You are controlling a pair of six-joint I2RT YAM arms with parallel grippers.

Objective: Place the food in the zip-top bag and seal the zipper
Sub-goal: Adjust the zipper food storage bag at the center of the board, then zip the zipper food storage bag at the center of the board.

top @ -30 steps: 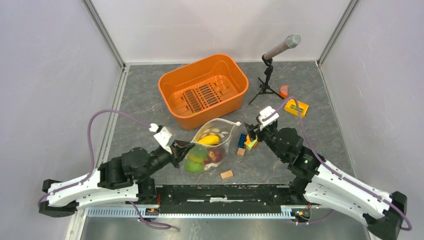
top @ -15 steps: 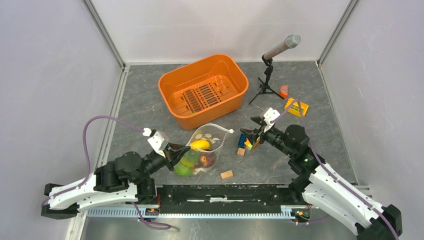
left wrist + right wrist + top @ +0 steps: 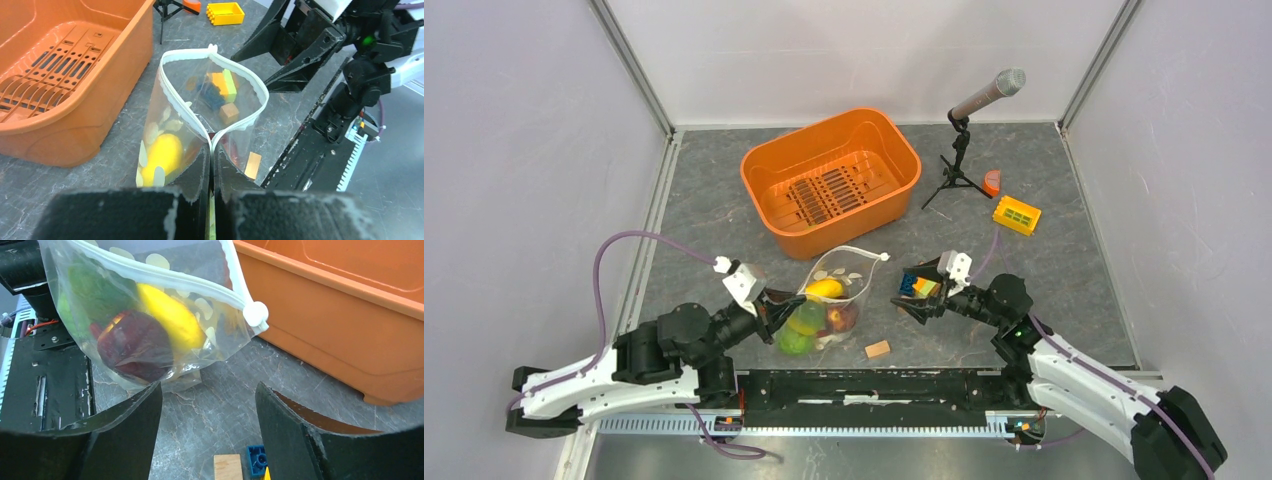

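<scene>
Top external view: zip-top bag point(image 3: 832, 300) at lower centre, just in front of the orange basket point(image 3: 789, 232). Food is inside it: yellow pepper point(image 3: 824, 289), green piece point(image 3: 794, 343), dark red piece point(image 3: 842, 318). No loose food seen on the table point(image 3: 714, 200); garlic not made out. Loading looks done.

Left gripper point(image 3: 211, 160) is clamped tight on the near end of the bag mouth. Left wrist view shows the zipper point(image 3: 172, 102) gaping in an open loop, so it is not sealed.

Right gripper point(image 3: 207, 390) is spread wide and holds nothing. It is well above the table, just beside the bag. White slider tab point(image 3: 255, 315) is at upper centre of the right wrist view, apart from the fingers.

Left to do: close the zipper, likely by the right gripper taking the tab end. Toy blocks point(image 3: 921, 288) and a wooden cube point(image 3: 227, 467) lie outside the bag; they are not food.
</scene>
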